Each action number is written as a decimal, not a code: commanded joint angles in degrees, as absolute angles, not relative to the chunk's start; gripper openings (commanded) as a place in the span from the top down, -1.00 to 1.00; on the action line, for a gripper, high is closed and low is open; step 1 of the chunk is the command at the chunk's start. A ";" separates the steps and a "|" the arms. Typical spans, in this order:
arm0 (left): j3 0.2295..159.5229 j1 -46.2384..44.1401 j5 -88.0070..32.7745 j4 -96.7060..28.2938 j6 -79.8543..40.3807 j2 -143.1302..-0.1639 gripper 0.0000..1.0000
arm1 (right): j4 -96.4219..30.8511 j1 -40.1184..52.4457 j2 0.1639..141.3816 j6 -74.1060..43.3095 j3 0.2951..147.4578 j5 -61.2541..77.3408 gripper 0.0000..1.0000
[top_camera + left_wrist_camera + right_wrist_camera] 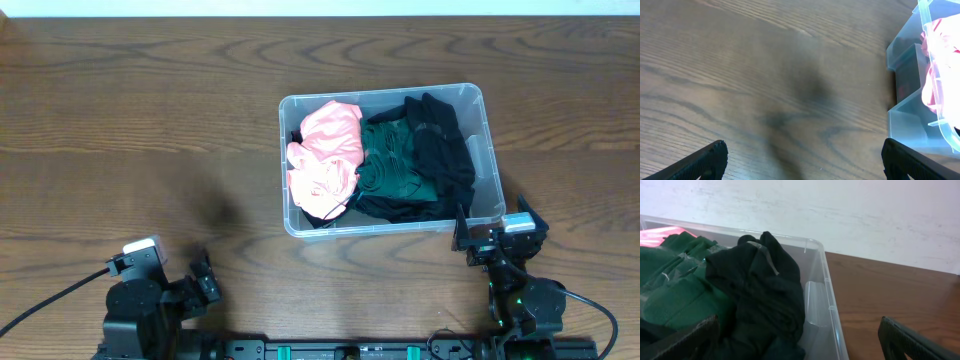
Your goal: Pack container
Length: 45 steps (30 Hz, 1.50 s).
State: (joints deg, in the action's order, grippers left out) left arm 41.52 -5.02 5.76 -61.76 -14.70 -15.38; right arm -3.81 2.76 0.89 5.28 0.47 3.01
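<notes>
The clear plastic container (487,150) stands on the table right of centre. It holds a pink garment (325,155), a dark green garment (395,160) and a black garment (445,150). My left gripper (203,280) is open and empty over bare wood at the front left, well left of the container; its view shows the container's corner (905,75). My right gripper (495,240) is open and empty just outside the container's front right corner; its view shows the black garment (760,290), the green garment (675,280) and the rim (827,280).
The wooden table (140,130) stretches to the left of the container. A white wall (840,215) lies behind the table's far edge. The arm bases sit at the front edge.
</notes>
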 commanded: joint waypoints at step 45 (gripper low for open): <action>0.23 -4.78 6.85 -3.40 -8.60 -0.23 -0.96 | -4.01 3.22 0.56 6.04 0.32 3.05 -0.99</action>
State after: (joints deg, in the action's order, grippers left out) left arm 1.93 -5.02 6.28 -2.33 -9.15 -0.62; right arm -3.79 2.76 0.84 5.28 0.43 3.01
